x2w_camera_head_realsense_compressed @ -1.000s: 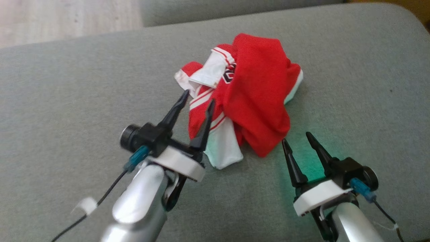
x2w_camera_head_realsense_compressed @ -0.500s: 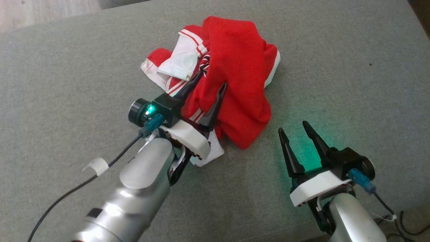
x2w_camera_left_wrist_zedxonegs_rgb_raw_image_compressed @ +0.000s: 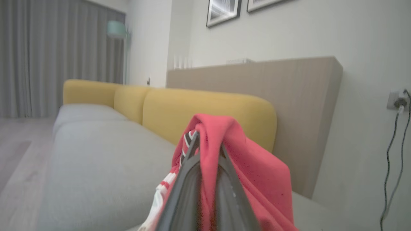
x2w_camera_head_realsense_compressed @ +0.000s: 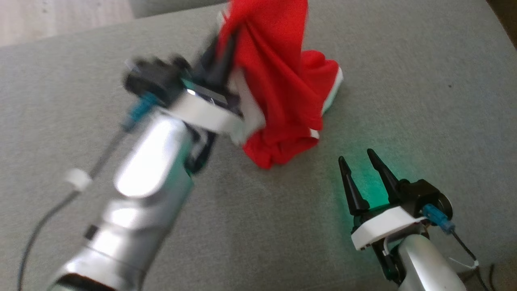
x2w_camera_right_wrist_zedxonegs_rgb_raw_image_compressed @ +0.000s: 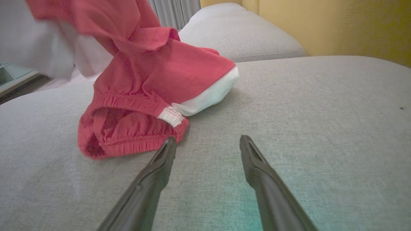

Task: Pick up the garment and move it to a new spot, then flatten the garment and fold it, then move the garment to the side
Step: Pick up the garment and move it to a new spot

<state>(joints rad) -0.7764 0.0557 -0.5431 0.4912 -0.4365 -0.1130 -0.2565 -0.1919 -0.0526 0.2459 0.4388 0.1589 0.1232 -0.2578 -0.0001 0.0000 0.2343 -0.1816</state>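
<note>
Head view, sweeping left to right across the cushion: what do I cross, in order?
Left gripper, shut on the garment's upper edge → red and white garment, raised at that end, its lower end resting on the grey cushion → right gripper, open.

A home living room: a sofa with grey seat cushions and yellow backrests, framed pictures on the white wall behind, long grey curtains, a pale wooden floor, a wall socket.
</note>
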